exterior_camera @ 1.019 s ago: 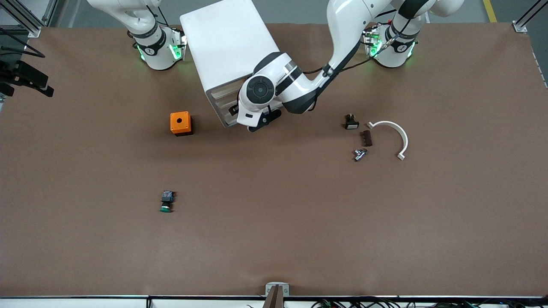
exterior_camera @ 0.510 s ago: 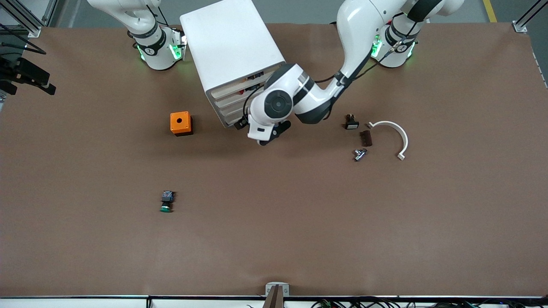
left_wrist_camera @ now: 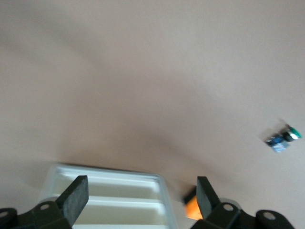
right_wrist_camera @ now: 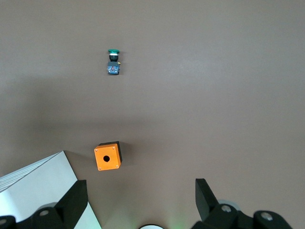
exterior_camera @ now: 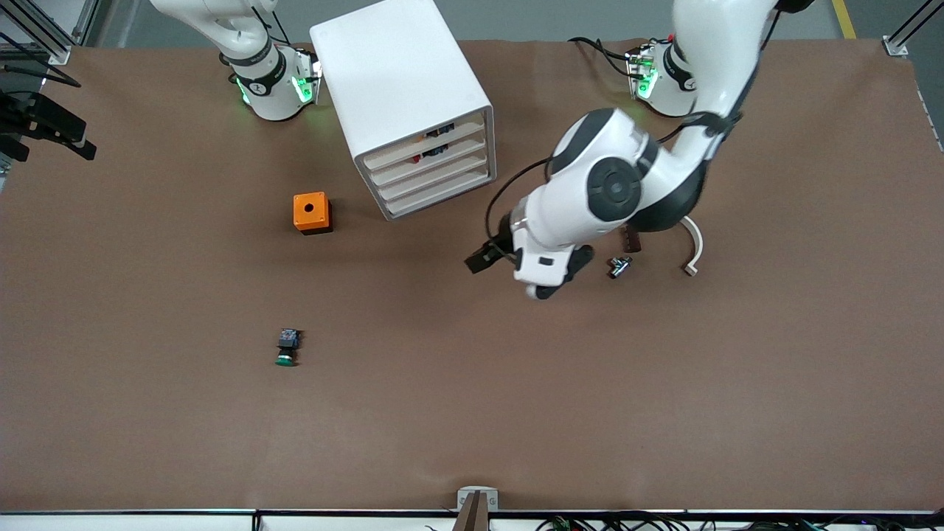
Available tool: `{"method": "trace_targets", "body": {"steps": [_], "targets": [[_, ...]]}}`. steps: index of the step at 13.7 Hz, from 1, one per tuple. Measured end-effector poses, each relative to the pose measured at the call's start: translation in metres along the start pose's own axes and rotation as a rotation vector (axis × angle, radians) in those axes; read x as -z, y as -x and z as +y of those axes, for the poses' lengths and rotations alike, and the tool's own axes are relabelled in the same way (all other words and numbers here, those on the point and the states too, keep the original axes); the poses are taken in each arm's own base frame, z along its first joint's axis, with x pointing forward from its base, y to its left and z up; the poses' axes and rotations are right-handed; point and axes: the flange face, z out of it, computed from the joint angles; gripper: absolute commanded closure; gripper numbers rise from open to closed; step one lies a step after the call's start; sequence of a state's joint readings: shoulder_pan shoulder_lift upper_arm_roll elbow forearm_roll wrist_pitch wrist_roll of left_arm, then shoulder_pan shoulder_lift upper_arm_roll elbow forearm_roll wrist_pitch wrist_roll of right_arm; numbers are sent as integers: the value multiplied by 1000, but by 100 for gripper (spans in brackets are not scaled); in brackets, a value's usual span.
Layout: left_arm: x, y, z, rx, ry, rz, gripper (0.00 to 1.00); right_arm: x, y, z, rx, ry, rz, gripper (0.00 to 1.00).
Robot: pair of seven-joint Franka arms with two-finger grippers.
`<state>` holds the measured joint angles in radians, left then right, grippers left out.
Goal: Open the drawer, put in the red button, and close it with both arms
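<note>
Seemingly late in the job, the front view has the white cabinet [exterior_camera: 398, 81] standing between the two arm bases, all four drawers looking pushed in. A small red-and-dark speck in the drawer [exterior_camera: 450, 153], second from the top, is probably the red button [exterior_camera: 429, 155], though it is too small to be sure. No red button lies on the table. The left gripper [exterior_camera: 481, 260] hangs over bare table between the cabinet and a scatter of small parts: a metal fitting [exterior_camera: 619, 265], a brown block [exterior_camera: 632, 240] and a white curved bracket [exterior_camera: 693, 251]. An orange box [exterior_camera: 312, 212] sits beside the cabinet toward the right arm's end, and a green button [exterior_camera: 286, 348] lies nearer the camera. From the left wrist, the pincer stands wide and empty, the cabinet's drawer fronts showing between its fingers [left_wrist_camera: 76, 198]. From the right wrist, the right gripper [right_wrist_camera: 138, 200], also wide and empty, waits above the orange box and a corner of the cabinet. By this evidence only the closing step is left, if anything. The next move calls for checking that the drawer front sits flush, with both arms pressing it home if not.
</note>
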<state>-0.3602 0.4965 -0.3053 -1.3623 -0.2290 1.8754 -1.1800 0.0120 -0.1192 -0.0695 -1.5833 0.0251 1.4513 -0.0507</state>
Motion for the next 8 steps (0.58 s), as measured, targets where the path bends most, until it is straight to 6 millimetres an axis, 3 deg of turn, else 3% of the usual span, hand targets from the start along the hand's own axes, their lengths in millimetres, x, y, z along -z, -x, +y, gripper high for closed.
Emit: {"method": "trace_targets", "body": {"steps": [4, 8], "targets": [[101, -14, -59, -189, -124, 75, 1, 0, -1, 1, 14, 0, 6, 0], [173, -64, -123, -303, -135, 84, 1, 1, -1, 1, 18, 1, 16, 0]]}}
